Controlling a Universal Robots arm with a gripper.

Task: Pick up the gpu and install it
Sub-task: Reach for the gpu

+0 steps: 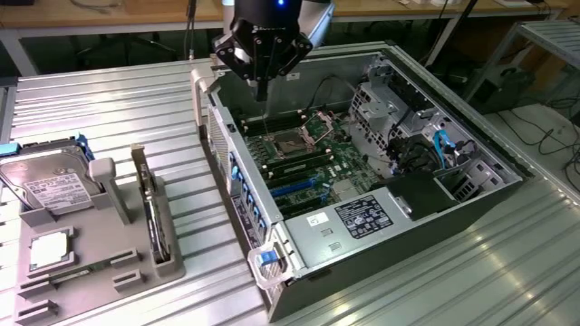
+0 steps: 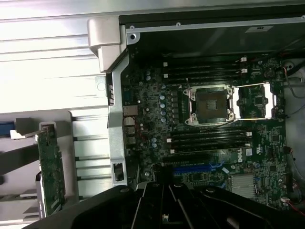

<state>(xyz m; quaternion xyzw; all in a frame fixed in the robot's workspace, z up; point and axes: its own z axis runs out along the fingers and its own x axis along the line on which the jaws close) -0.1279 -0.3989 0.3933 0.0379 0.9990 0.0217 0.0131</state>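
**Gpu parked in the holder, gripper over the open case**

The gpu is seen standing on edge in a slot of the grey holder, which is set on the ribbed metal table at the exterior view's left. A silver hard drive and a square silver chip are also kept in that holder.

Beside it, the computer case lies open. A green motherboard, an uncovered processor socket and blue cables are held inside.

The gripper is placed above the case's far end, well apart from the gpu. Its jaws are drawn together into one thin tip, and nothing is gripped.

In the wrist view, the gripper is seen from behind, with the motherboard, the socket and a blue slot laid out flat. The green face of the gpu is shown there, outside the case, in the holder.
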